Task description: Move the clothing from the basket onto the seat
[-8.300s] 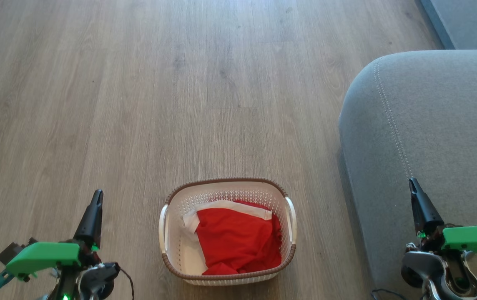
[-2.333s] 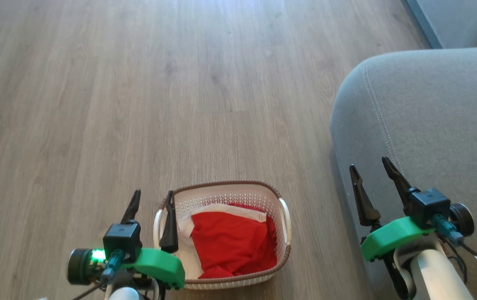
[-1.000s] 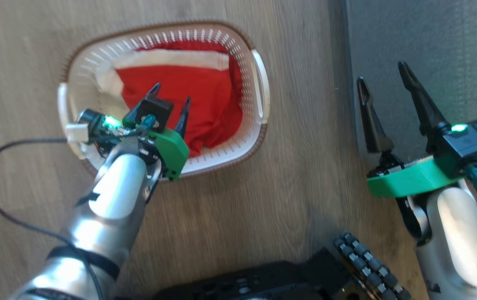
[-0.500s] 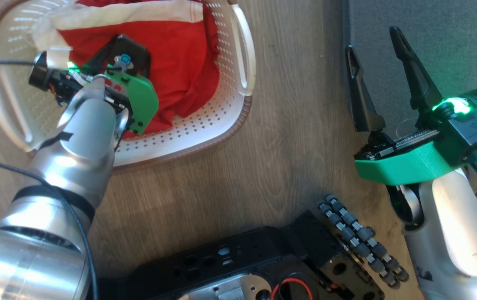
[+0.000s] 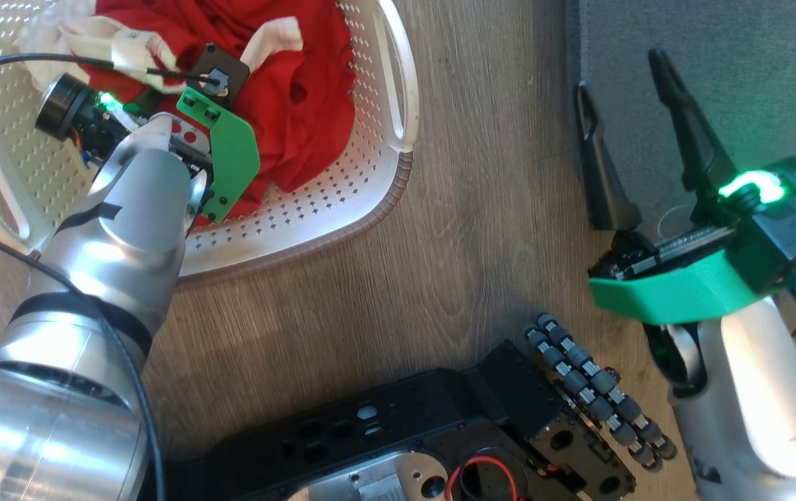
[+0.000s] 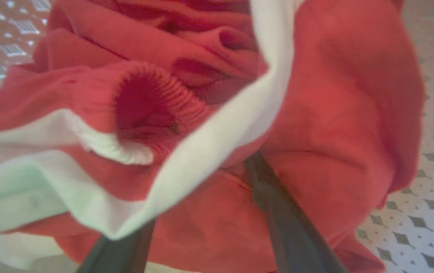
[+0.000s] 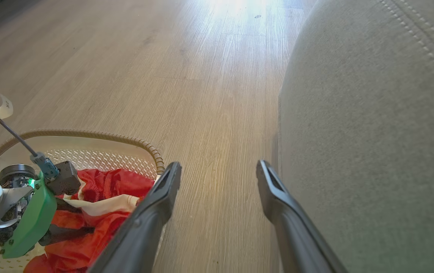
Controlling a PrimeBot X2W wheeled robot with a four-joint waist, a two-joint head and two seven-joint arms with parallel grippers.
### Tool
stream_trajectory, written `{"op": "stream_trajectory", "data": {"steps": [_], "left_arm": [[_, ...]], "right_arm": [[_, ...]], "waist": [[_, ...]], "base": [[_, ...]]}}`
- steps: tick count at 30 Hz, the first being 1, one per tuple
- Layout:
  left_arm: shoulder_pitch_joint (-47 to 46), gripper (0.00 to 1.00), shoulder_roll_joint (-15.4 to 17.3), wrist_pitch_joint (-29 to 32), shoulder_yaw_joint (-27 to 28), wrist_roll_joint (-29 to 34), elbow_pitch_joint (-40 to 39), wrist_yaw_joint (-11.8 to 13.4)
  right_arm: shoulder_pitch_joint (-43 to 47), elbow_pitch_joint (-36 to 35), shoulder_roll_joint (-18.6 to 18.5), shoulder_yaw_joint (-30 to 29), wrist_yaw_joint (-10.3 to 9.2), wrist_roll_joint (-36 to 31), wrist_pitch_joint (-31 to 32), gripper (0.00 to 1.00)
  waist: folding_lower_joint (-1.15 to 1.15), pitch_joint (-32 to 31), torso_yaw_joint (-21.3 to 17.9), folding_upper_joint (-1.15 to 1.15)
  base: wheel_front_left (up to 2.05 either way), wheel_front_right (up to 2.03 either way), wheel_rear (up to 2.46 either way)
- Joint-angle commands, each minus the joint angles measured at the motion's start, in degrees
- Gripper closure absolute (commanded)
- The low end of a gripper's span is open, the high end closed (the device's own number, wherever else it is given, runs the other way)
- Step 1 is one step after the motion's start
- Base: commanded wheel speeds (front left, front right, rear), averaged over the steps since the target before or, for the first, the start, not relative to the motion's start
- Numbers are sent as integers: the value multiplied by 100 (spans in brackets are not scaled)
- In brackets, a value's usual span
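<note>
**Left arm in the basket, right arm waiting.** The basket (image 5: 328, 209) stands on the wooden floor (image 5: 474, 209), near the seat (image 5: 753, 62) with a strip of floor between them. The clothing (image 5: 307, 90) lies inside the basket, bunched into red folds with white trim bands showing among them.

The left gripper (image 6: 205, 178) is sunk into this heap. Its two dark fingers (image 6: 277, 212) run up under a white band and into the red fabric, with cloth lying between them. The folds hide the fingertips, but the gripper has not pinched the clothing and stands parted around it.

The right gripper (image 5: 619, 71) hangs to the right of the basket, at the front of the seat. Its fingers are spread wide with nothing between them. One finger lies over the grey upholstery, the other over the edge where seat meets floor.

The robot's black base (image 5: 405, 431) shows on the floor between the two arms. A black cable (image 5: 22, 59) crosses above the basket toward the left wrist.
</note>
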Motion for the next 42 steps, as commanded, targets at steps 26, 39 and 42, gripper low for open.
{"op": "stream_trajectory", "data": {"steps": [26, 39, 42], "left_arm": [[966, 100, 82, -383, 280, -754, -12, -15], [1767, 100, -81, -1082, 279, -1179, -11, 13], [1903, 100, -85, -1203, 281, -1297, -35, -8]], "right_arm": [[-286, 486, 114, 251, -1, 28, -52, 0], [3, 940, 0, 338, -1, -75, -52, 0], [64, 1007, -22, 349, -1, -89, -52, 0]], "waist": [[0, -1178, 46, 0], [0, -2574, 281, 0], [0, -2823, 331, 0]], "base": [[0, 0, 0], [0, 0, 0], [0, 0, 0]]}}
